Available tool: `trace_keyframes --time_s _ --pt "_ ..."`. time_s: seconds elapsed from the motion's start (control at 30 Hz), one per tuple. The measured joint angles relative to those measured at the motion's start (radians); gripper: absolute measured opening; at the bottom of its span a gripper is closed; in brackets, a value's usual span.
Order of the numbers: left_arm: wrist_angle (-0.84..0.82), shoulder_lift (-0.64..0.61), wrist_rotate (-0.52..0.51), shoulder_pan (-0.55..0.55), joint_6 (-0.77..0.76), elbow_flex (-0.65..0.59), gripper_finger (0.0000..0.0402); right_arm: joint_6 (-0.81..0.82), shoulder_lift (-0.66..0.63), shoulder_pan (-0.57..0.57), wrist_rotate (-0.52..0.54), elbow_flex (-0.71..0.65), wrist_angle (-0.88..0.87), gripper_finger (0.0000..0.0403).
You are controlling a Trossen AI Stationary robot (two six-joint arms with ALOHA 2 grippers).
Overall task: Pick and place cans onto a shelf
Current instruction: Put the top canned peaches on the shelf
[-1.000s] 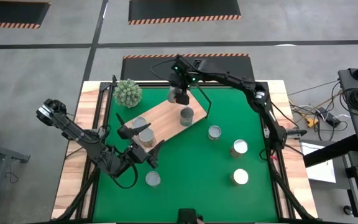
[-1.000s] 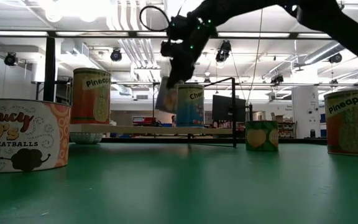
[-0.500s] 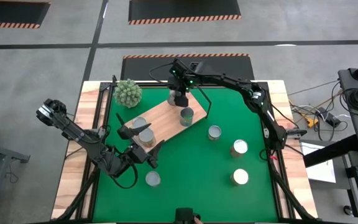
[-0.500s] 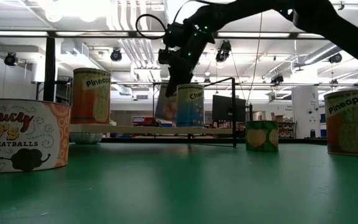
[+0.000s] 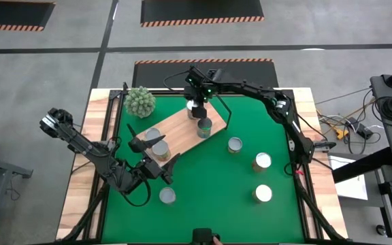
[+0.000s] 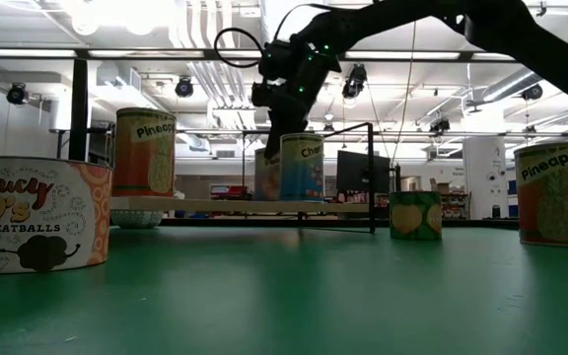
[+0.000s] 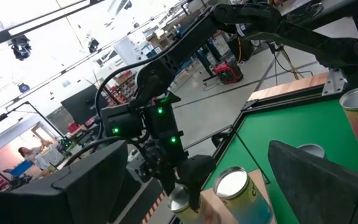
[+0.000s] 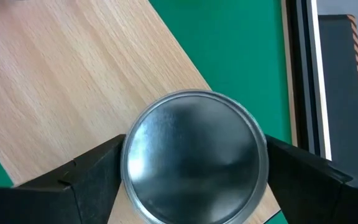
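1. One shelf (image 5: 179, 127) lies on the green mat (image 5: 216, 184), carrying four cans.
2. Four cans remain on the mat.
3. Right gripper (image 5: 197, 109) straddles the newest can (image 8: 194, 155), seemingly set down; cannot tell whether it's released.
4. Left gripper (image 5: 152, 151) hovers open over the shelf's near end.

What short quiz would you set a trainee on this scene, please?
1. True or false: the plant stands on the shelf.
2. In the high view, how many cans stand on the green mat to the picture's right of the shelf?
3. In the low view, the nearest can reads: A Pineapple, B Meatballs, C Tomato.
Key: 1 false; 2 three; 3 B.
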Motion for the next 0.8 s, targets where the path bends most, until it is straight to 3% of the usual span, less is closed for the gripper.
trace_keyframes --time_s 0.57,0.8 --pt "0.0 0.0 0.001 0.0 0.0 0.0 0.0369 -0.007 -0.078 0.006 -0.003 0.042 -0.006 0.0329" --pt "0.0 0.0 0.001 0.0 0.0 0.0 0.0369 0.027 -0.068 0.013 -0.076 0.023 0.007 0.0328"
